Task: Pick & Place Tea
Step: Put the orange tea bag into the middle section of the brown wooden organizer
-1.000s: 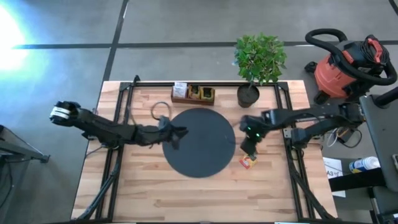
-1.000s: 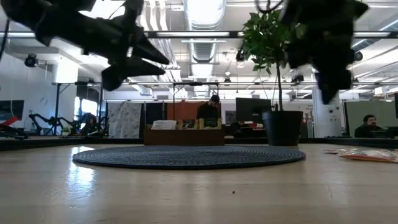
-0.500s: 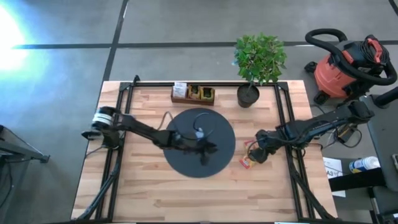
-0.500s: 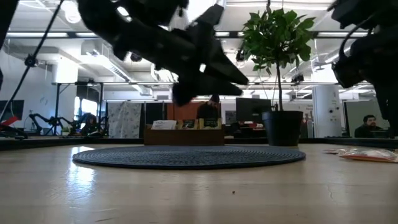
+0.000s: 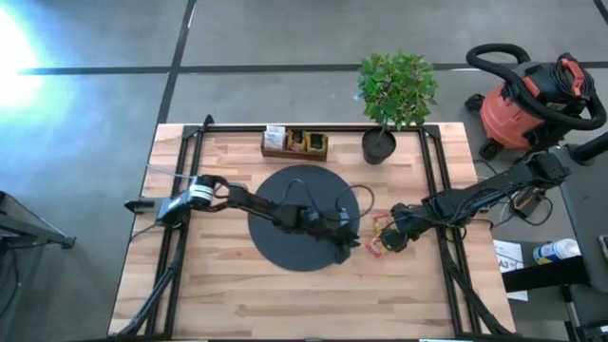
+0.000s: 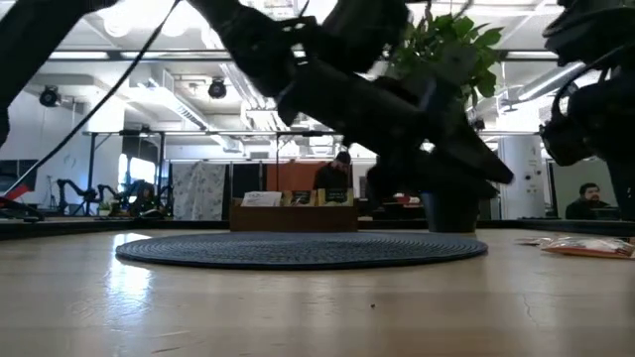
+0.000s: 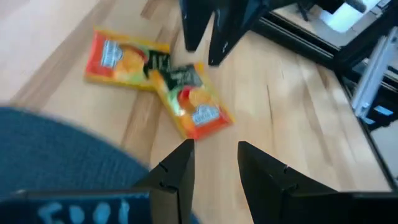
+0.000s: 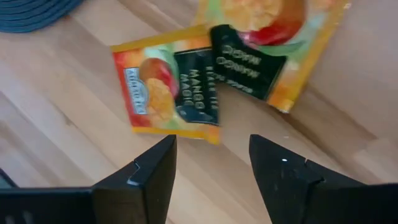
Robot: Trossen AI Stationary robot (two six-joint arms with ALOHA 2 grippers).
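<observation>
- Two tea sachets lie flat on the bare wooden table, just beside the right edge of the round black mat; one corner overlaps the other, so they touch. Both off the mat, neither held.
- Right gripper hangs low over the pair, fingers spread with nothing between them. Released, empty. Placement reads as lining up for a top-down pinch on the nearer sachet, jaws straddling its edge.
- Left gripper reaches across the mat toward the same spot; its fingers stand parted, also empty. Left wrist view shows both sachets ahead and the right arm's dark fingers beyond them.
- Both arms converge on one small patch: crowding risk, my judgement. One should likely yield.
- Flat paper on wood offers little to grip; the overlapped corner is lifted slightly and may give the better purchase. Taking one could drag the other.
- Wooden compartment box sits at the table's far edge, well apart from the sachets, beside the potted plant. Probable destination, though that's a guess.
</observation>
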